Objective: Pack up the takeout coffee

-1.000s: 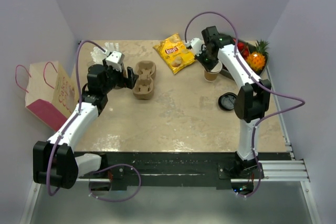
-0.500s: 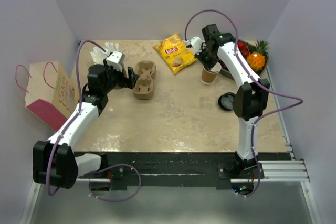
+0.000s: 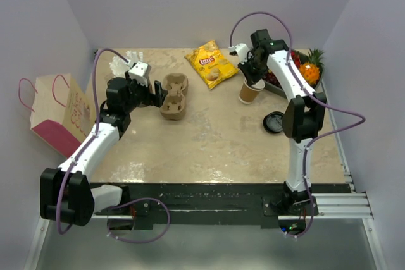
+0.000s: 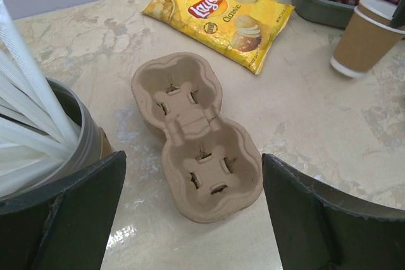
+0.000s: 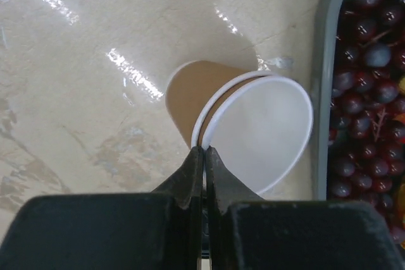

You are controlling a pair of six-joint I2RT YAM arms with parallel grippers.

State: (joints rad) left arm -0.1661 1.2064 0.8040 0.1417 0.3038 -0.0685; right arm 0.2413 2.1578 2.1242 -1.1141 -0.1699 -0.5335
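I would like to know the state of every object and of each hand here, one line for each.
paper cup: no lid, tilted, looks empty, pinched at its rim
right hand: shut on the paper cup
left hand: open, holding nothing
black lid: loose, flat on the table
cup carrier: flat, both wells empty
chips bag: lying flat, looks unopened
paper bag: upright, beside the table

You've got open worktop [image 3: 215,150] across the middle of the frame. The cup carrier [image 3: 174,96] sits centre-left, while the chip bag [image 3: 211,64], lidless cup [image 3: 247,93], fruit tray [image 4: 316,7] and loose lid [image 3: 274,122] crowd the upper right.
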